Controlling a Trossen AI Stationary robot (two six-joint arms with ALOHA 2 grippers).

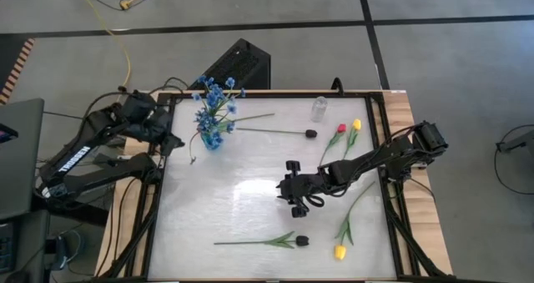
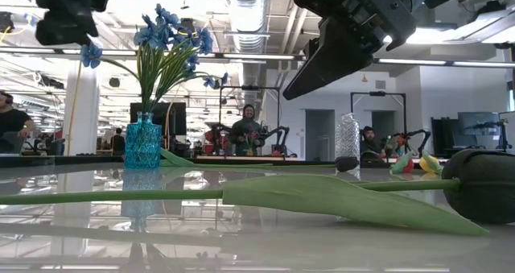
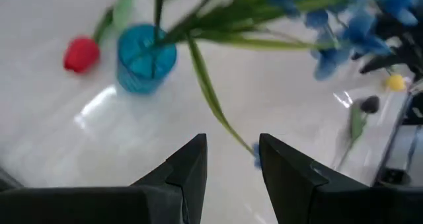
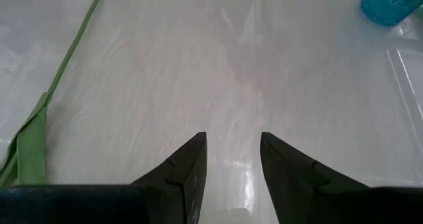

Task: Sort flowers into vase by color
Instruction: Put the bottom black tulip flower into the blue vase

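Blue small-blossom sprays [image 1: 215,99] stand upright in a blue glass vase [image 1: 211,138] near the far left corner of the glossy white table [image 1: 250,208], their stems fanning outward above the rim. The other flowers lie flat. One black-headed bloom [image 1: 310,133] lies beside the vase, its stem running crosswise toward it and its head pointing to the right. A second black-headed bloom [image 1: 301,241] rests near the front edge, also crosswise, head to the right. A red tulip [image 1: 340,128] and a yellow tulip [image 1: 356,124] lie side by side with heads toward the far edge, just short of a clear bottle-shaped vase [image 1: 319,108]. Another yellow tulip [image 1: 340,251] points its head toward the front edge.

The left gripper [image 3: 232,159] hangs at the table's left edge beside the blue vase, fingers apart and empty. The right gripper [image 4: 232,159] hovers over the bare middle of the table, fingers likewise apart, holding nothing.

The table sits in a dark frame on a grey floor. Beyond it, the low view shows an open workshop with ceiling ducts, other robot rigs and several people [image 2: 246,130].
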